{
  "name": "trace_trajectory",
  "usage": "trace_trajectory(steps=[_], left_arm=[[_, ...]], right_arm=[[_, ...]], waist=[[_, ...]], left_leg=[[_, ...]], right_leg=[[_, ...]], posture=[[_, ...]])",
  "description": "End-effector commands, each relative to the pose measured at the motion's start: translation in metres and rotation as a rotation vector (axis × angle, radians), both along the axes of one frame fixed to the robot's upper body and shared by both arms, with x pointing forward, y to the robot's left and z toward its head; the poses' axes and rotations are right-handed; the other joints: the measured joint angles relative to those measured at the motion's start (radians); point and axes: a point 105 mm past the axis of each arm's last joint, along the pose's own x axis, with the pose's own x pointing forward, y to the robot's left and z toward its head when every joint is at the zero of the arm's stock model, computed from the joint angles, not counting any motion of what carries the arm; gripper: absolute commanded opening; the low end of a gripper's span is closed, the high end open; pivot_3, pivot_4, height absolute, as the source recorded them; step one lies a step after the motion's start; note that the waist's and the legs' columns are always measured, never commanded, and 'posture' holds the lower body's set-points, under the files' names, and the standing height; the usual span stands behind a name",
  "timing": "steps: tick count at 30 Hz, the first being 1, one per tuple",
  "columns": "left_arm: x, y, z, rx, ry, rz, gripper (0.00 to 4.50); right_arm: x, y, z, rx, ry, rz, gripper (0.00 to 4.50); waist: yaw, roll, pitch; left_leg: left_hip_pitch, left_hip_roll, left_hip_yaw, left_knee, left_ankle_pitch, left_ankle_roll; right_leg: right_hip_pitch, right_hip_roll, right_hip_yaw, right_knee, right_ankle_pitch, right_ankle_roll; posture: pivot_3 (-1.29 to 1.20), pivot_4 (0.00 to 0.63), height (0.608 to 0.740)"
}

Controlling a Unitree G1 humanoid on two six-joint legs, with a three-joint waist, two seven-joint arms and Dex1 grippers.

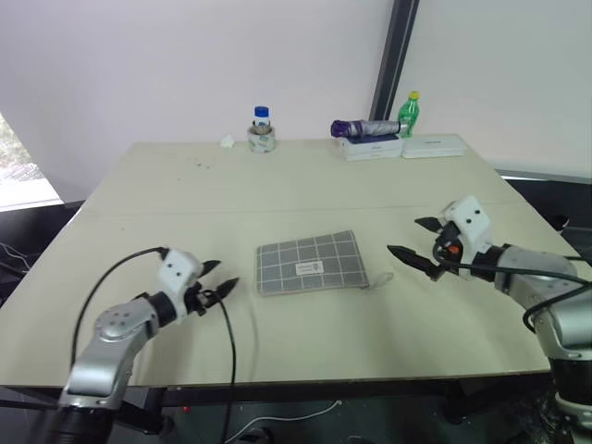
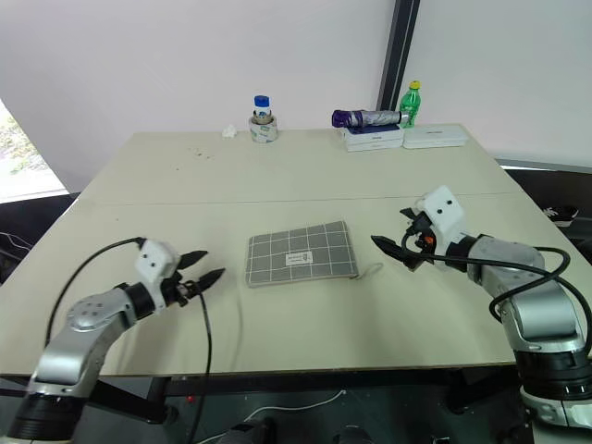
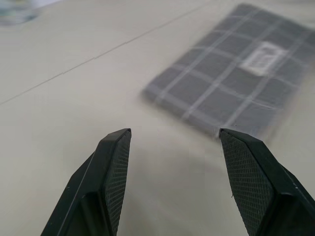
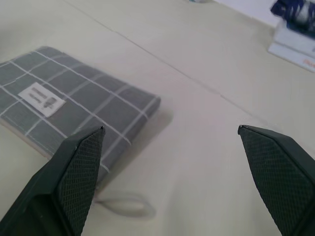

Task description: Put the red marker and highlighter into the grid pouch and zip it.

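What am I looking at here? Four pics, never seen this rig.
It is a humanoid robot with two arms, each ending in a two-fingered hand. Two pictures come from its head cameras, looking down over a table. The other two come from cameras on each wrist, looking along the black fingers. The left hand and right hand are both open and hold nothing. Between them a grey grid pouch lies flat, its pull cord toward the right hand. At the far edge stand a small jar, a green bottle and flat white boxes.
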Motion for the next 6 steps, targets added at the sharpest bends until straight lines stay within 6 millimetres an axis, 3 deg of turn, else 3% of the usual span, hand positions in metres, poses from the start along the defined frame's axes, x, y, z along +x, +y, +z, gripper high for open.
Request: trace_trajectory(steps=[1,6], left_arm=[[-0.005,0.021,0.015,0.004,-0.058,0.079,2.99],[-0.013,0.042,0.009,0.011,-0.036,0.153,2.99]], right_arm=[[-0.003,-0.009,0.004,0.076,-0.016,0.012,4.5],[-0.008,-0.008,-0.006,0.113,0.031,0.051,4.5]], waist=[[-0.001,0.0,0.0],[-0.002,0.0,0.0]], left_leg=[[0.0,0.0,0.0,0.0,0.0,0.0],[0.0,0.001,0.001,0.0,0.0,0.0]], right_leg=[[0.0,0.0,0.0,0.0,0.0,0.0],[0.0,0.0,0.0,0.0,0.0,-0.001]], posture=[[0.0,0.15,0.736],[0.0,0.15,0.736]])
